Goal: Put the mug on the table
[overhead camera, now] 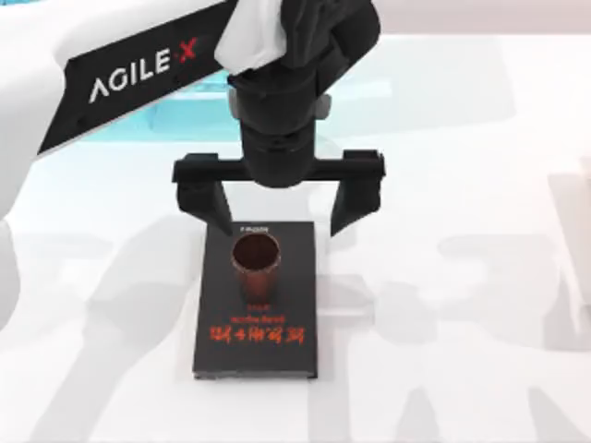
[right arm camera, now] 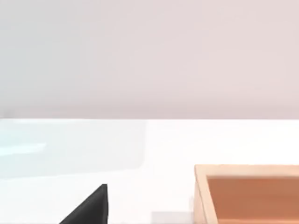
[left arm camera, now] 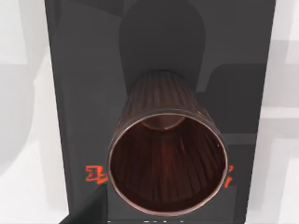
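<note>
A small reddish-brown, faintly ribbed cylindrical mug stands upright on the upper half of a flat black book with red lettering, which lies on the large glossy white counter near its middle. The left hand of the AgileX arm hangs just above and behind the mug, its 2 black fingers spread wide apart to either side of the book's far edge, gripping nothing. In the left wrist view the mug's dark open mouth faces the camera, with the book's red characters partly hidden behind its rim. A pale turquoise shelf unit sits beyond the arm. The right wrist view takes in what appears to be a shallow wooden tray on the counter.
</note>
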{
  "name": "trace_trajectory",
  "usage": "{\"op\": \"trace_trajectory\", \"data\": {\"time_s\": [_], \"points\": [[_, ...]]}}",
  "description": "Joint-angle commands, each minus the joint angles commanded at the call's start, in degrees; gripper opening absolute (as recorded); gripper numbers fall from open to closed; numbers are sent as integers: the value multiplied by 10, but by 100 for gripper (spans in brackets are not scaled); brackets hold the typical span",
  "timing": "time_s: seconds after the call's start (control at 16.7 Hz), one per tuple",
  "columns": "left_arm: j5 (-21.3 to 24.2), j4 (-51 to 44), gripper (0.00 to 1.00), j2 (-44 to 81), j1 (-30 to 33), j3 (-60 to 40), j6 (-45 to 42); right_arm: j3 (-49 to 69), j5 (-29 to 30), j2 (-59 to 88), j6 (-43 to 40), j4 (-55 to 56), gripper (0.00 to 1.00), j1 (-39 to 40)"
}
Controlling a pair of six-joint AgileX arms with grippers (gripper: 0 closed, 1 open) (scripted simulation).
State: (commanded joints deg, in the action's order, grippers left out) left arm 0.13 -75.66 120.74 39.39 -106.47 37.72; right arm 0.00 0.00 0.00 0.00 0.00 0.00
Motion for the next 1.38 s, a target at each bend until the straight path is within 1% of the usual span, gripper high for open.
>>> {"op": "trace_trajectory", "data": {"time_s": [0.12, 0.24, 0.36, 0.6, 1.38], "points": [[0, 63, 100, 3, 0, 57, 0, 0, 0, 0, 0, 0, 100, 0], [0, 106, 100, 6, 0, 99, 0, 0, 0, 0, 0, 0, 100, 0], [0, 125, 100, 8, 1, 118, 1, 0, 0, 0, 0, 0, 100, 0], [0, 126, 100, 8, 1, 119, 1, 0, 0, 0, 0, 0, 100, 0], [0, 126, 2, 8, 1, 119, 1, 0, 0, 0, 0, 0, 100, 0]]}}
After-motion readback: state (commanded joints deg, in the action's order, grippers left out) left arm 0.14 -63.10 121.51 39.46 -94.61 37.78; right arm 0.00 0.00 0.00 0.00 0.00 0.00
